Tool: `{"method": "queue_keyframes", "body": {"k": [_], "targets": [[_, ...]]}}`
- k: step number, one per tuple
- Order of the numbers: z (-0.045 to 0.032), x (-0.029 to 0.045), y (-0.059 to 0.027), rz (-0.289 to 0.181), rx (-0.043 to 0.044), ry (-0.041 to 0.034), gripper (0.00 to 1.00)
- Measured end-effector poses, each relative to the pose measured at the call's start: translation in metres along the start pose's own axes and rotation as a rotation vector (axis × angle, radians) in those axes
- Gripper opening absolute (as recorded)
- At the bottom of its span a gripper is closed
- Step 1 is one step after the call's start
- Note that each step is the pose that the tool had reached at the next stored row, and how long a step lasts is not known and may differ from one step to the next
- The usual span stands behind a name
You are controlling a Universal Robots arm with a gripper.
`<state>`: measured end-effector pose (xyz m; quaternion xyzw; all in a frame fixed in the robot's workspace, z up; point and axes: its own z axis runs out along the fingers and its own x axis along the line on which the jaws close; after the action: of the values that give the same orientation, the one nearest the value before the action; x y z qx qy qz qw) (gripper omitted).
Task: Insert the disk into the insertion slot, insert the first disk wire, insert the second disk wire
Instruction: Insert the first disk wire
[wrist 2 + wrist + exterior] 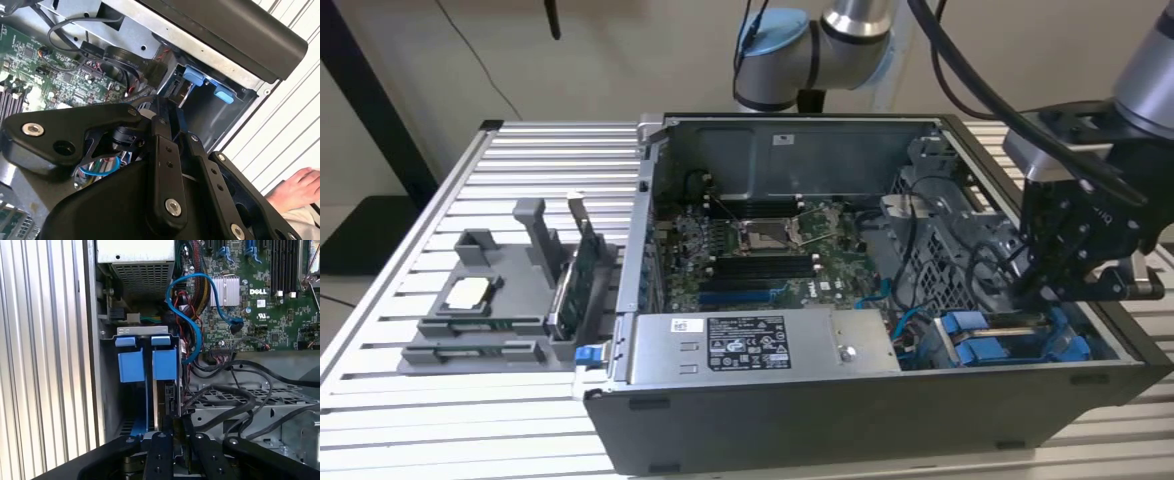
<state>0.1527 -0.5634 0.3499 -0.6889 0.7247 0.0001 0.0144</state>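
Your arm reaches in from the far side on the exterior view's right, wrist pointing down. The gripper (175, 426) hangs low in the near right corner of the open computer case (854, 420), right over the insertion slot (145, 331). In the first wrist view it comes to a narrow point right at the end of the disk (162, 396). It is nearly closed, but you cannot tell whether it is grasping anything, because its tip sits in shadow.

The disk stands on edge inside the slot, with its blue carrier tab at the end away from the gripper. A second blue tab sits just beside it in the neighbouring bay.

A blue cable (192, 335) loops from the motherboard (761, 240) down past the side of the slot. Thick black cables (235, 395) run over the perforated metal beside the gripper and crowd that side.

In the exterior view, the grey power-supply box (761, 345) lies along the near wall, to the left of the slot. Outside the case, on the exterior view's left, a grey fixture tray (480, 300) of spare parts rests on the slatted table (454, 420).

In the second wrist view, a person's hand (300, 187) rests on the slats outside the case, well apart from the gripper.
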Motion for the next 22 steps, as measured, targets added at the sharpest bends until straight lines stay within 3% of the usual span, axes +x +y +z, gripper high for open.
{"method": "queue_keyframes", "body": {"k": [7,22], "targets": [[0.0017,-0.0041,-0.0010,0.000,-0.0005,0.0000,0.19],[0.0021,-0.0024,-0.0050,0.000,-0.0043,0.0002,0.19]]}}
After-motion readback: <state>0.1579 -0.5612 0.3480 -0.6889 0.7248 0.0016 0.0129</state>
